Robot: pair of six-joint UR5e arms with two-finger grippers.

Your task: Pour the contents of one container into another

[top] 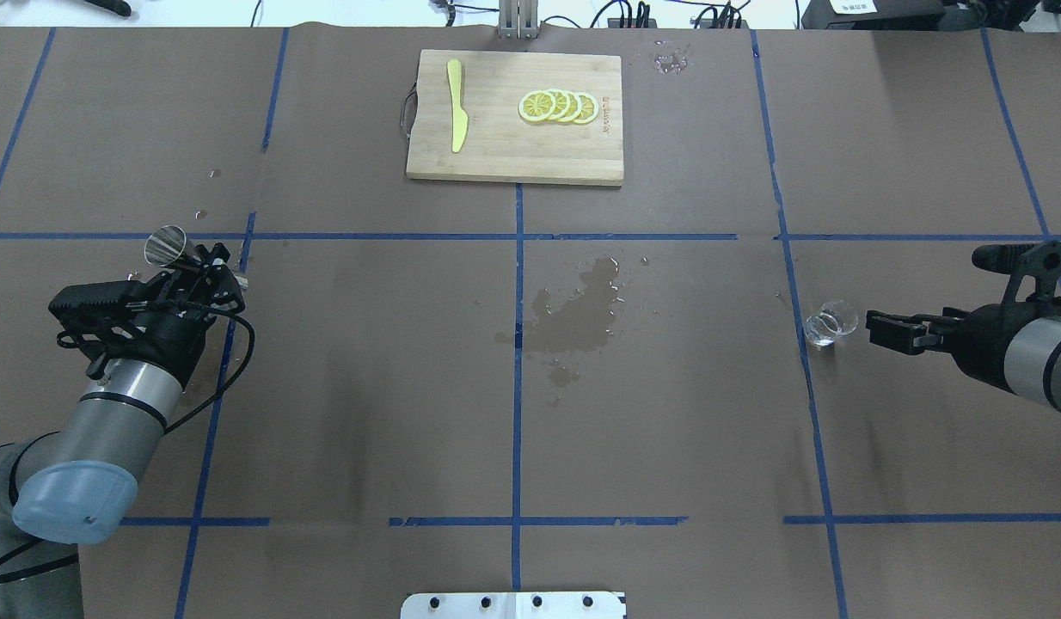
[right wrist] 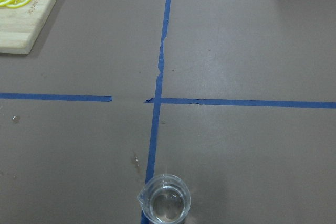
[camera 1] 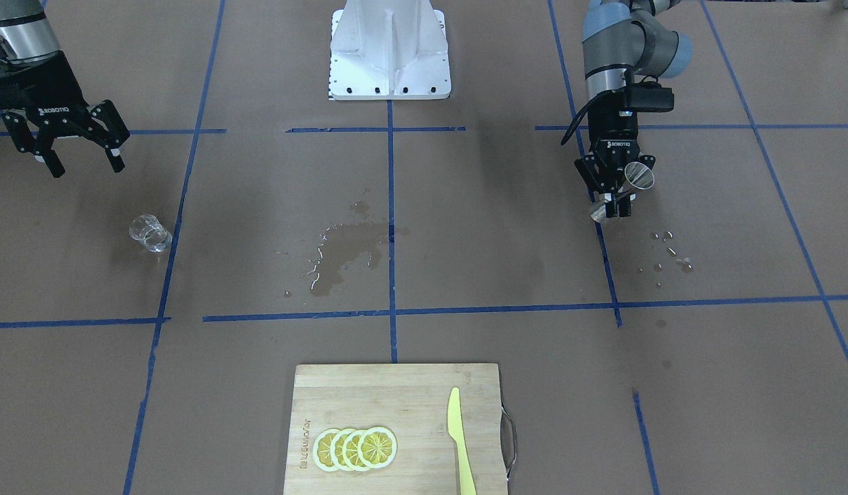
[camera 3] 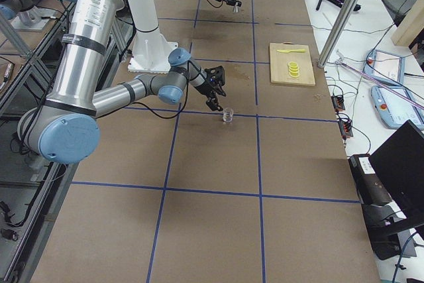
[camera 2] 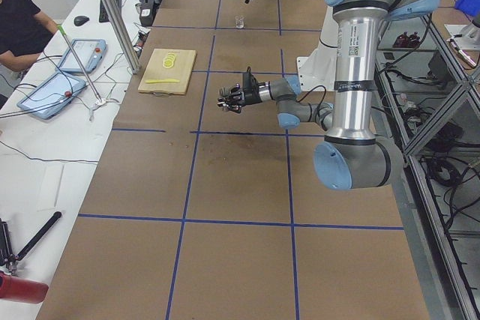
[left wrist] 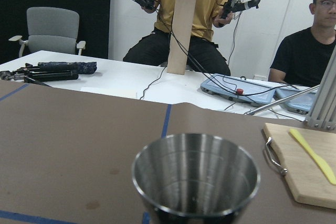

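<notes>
Brown paper table [camera 1: 479, 227], left pincer [camera 1: 615, 203] tight around steel cup [camera 1: 639, 176], right pincer [camera 1: 86, 167] wide apart near glass beaker [camera 1: 150, 234]

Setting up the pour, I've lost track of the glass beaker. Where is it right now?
In the overhead view the glass beaker stands on the right, beside a blue tape line, just ahead of the open right tool and apart from it.

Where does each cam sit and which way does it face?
Front-facing: across table, facing robot; left arm, right arm.
Overhead: behind robot, looking forward; both arms.
Exterior left: robot's-left end; left arm near.
Exterior right: opposite end; right arm near.
Left wrist: over held steel cup, toward operators.
Right wrist: down at glass beaker.
Shared: cutting board everywhere.
</notes>
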